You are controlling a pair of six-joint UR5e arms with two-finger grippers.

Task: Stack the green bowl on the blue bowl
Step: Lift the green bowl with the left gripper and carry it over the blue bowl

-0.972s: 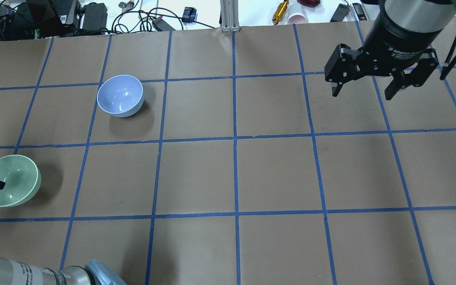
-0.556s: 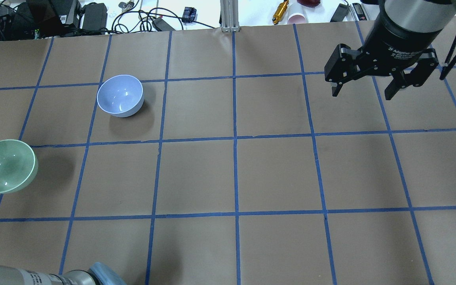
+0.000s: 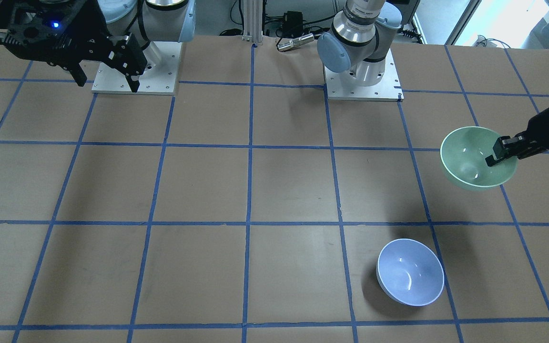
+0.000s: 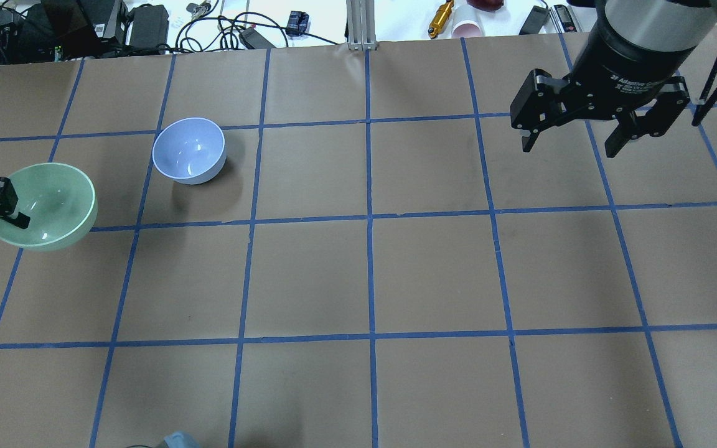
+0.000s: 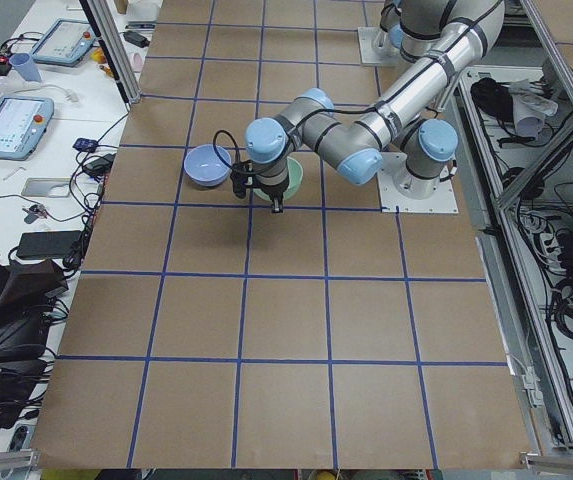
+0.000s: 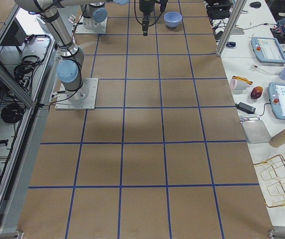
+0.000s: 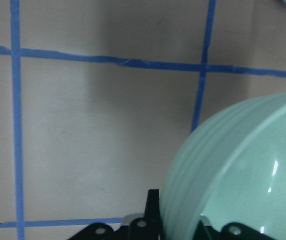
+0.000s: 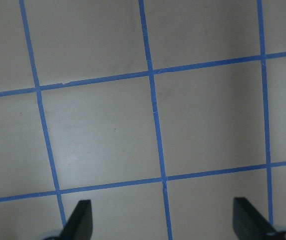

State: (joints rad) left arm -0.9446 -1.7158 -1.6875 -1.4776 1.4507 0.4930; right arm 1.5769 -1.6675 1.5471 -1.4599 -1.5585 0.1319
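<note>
The green bowl point(image 4: 47, 205) hangs above the table at the left, tilted a little, and my left gripper point(image 4: 9, 211) is shut on its rim. It also shows in the front view point(image 3: 470, 159) and fills the lower right of the left wrist view point(image 7: 242, 175). The blue bowl point(image 4: 188, 150) stands upright on the table, to the right of and a little beyond the green bowl; it also shows in the front view point(image 3: 410, 271). My right gripper point(image 4: 576, 146) is open and empty, high over the far right of the table; its fingertips point(image 8: 80, 220) show over bare paper.
The table is brown paper with a blue tape grid point(image 4: 369, 218). Cables, power bricks point(image 4: 147, 25), a pink cup point(image 4: 467, 28) and a yellow tool point(image 4: 440, 17) lie past the far edge. An aluminium post point(image 4: 361, 25) stands at the far middle. The arm bases point(image 3: 362, 81) sit at the robot's side.
My left gripper has carried the green bowl away from the robot and to the right, closer to the blue bowl. The right arm and the blue bowl have not moved.
</note>
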